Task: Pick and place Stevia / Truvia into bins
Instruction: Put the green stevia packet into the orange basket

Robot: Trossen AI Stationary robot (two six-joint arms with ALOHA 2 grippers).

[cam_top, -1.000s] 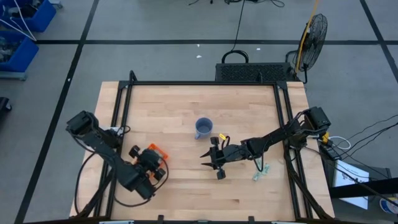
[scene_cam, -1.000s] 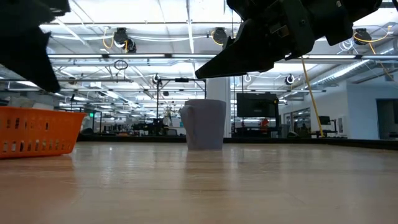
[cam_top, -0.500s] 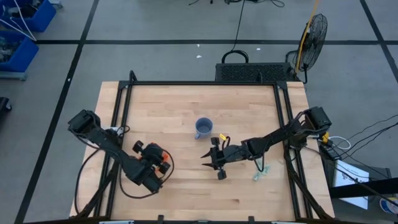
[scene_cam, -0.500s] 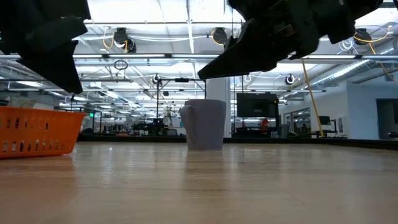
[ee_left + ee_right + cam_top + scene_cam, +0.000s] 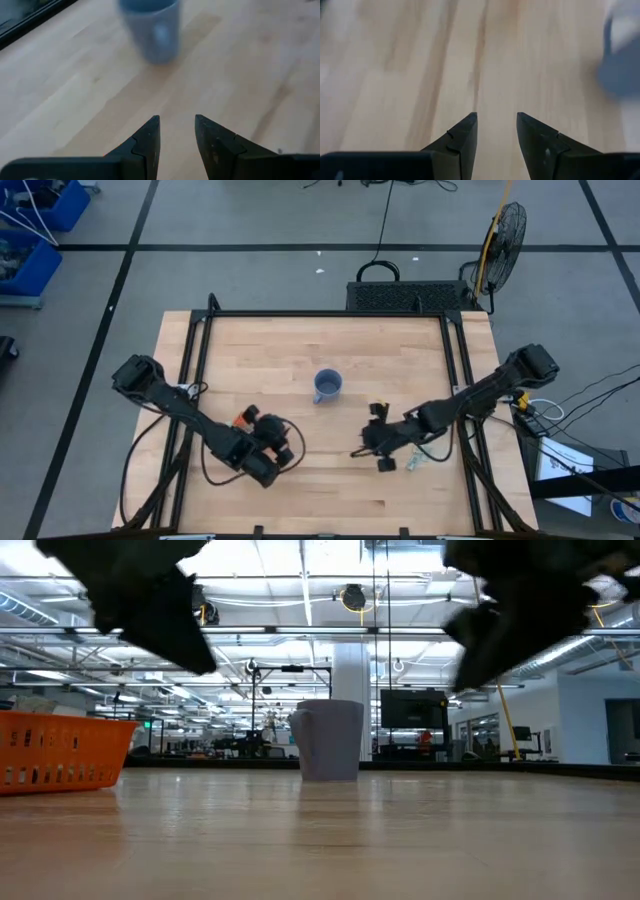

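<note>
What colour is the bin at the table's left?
Orange; the bin shows best in the low view, with slotted sides.

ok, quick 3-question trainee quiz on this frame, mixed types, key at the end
1. True or false: the left gripper holds a sweetener packet.
2. Multiple choice: the mug stands A) inside the orange bin, B) upright on the bare table, C) tipped on its side.
3. Fill in: the packets in the high view lie beside the ____ gripper.

Key:
1. False; its fingers are open with only bare wood between them.
2. B.
3. Right, itself open and empty.
</note>
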